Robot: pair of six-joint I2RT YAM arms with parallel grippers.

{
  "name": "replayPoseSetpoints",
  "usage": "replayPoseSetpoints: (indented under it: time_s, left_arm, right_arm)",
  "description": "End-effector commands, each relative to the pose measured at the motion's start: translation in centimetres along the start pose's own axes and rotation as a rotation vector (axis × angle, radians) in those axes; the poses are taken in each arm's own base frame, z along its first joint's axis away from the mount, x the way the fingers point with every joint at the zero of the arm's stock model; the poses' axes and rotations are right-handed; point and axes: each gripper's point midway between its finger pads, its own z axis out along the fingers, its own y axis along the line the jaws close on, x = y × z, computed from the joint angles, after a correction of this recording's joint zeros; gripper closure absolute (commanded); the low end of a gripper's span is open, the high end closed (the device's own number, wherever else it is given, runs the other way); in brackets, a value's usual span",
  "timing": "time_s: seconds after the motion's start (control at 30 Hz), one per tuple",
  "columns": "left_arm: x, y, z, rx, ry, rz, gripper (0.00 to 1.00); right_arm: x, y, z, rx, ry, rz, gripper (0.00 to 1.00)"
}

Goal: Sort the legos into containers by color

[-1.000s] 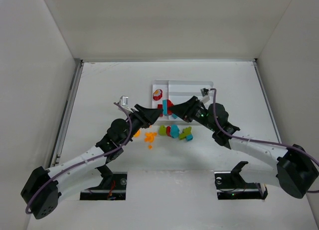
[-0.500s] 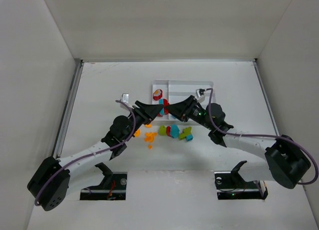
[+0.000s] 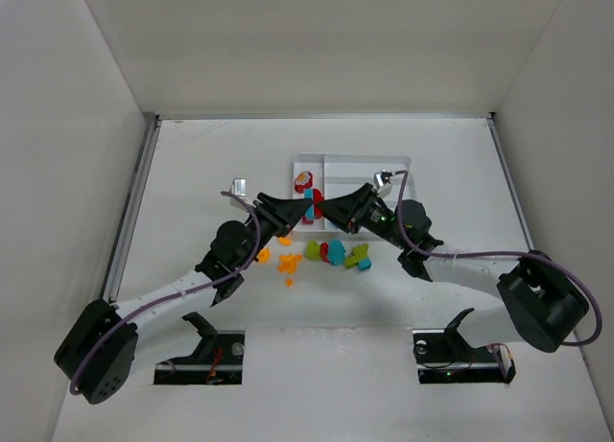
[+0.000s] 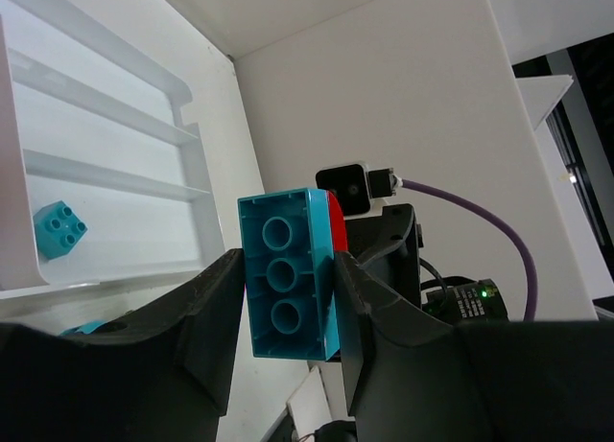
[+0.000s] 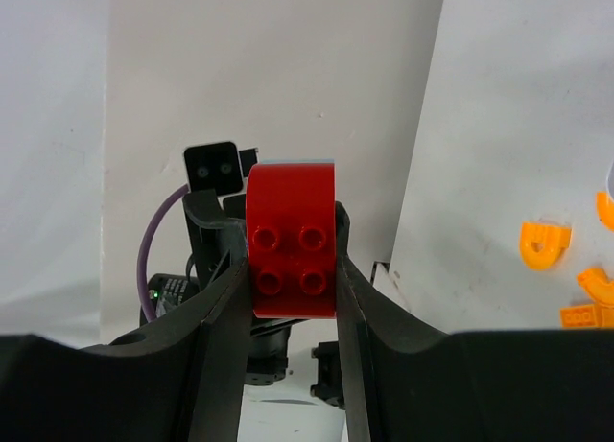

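A teal lego (image 4: 286, 279) and a red lego (image 5: 291, 241) are stuck together and hang in the air between my two grippers, over the near left corner of the white tray (image 3: 369, 164). My left gripper (image 4: 290, 260) is shut on the teal lego, with both fingers against its sides. From the opposite side my right gripper (image 5: 288, 248) is shut on the red lego. One small teal lego (image 4: 59, 228) lies in a long tray section. A red and yellow piece (image 3: 303, 181) lies in the tall narrow section.
Loose legos lie on the table just in front of the tray: orange ones (image 3: 288, 263), lime green ones (image 3: 360, 258), a teal one (image 3: 336, 253) and a red one (image 3: 324, 250). White walls enclose the table, and a metal rail (image 3: 129, 212) runs along its left side.
My left gripper's jaws have closed in onto the teal lego. My right gripper and the joined pair have shifted slightly to the left.
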Motion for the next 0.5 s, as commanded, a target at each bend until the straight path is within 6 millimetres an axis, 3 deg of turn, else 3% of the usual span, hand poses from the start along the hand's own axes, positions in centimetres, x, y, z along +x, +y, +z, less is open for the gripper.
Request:
replayPoseSetpoints:
  time_s: [0.0,0.27,0.47]
  left_arm:
    - [-1.3,-1.9,-0.5,0.083,-0.035,0.0,0.82]
    - [-2.8,-0.1,-1.7,0.053,-0.065,0.016,0.86]
    - [-3.5,0.7,-2.2,0.038,-0.089,0.023,0.87]
  right_arm:
    - [-0.6,1.2,-0.3,-0.067,-0.014,-0.006,0.67]
    - [-1.6,0.8,-1.2,-0.049,-0.043,-0.033,0.68]
    - [-1.6,-0.1,-0.8,-0.023,-0.036,-0.043,0.68]
